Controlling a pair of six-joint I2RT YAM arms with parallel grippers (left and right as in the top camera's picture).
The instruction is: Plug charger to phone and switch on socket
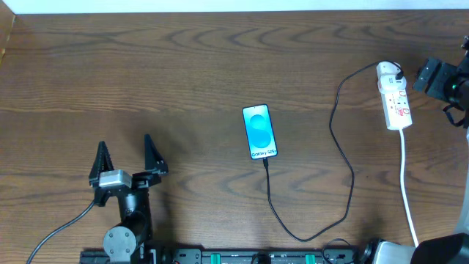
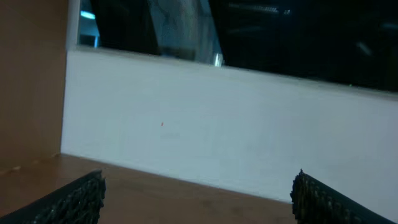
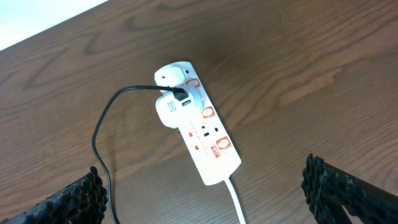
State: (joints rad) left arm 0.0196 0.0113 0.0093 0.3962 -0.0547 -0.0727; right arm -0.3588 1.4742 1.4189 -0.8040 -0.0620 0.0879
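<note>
Left hand [image 1: 124, 141], right hand [image 3: 205, 194] gape empty.

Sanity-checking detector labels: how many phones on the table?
1: the phone lies mid-table, screen up, the charger meeting its near end. None seems hidden.

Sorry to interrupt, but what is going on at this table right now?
Nothing is held at the moment. The black charger cable runs from the white power strip to the bottom edge of the phone and looks plugged in. The right tool hangs open by the power strip, probably for its switch; the left tool sits open, away from everything.
</note>
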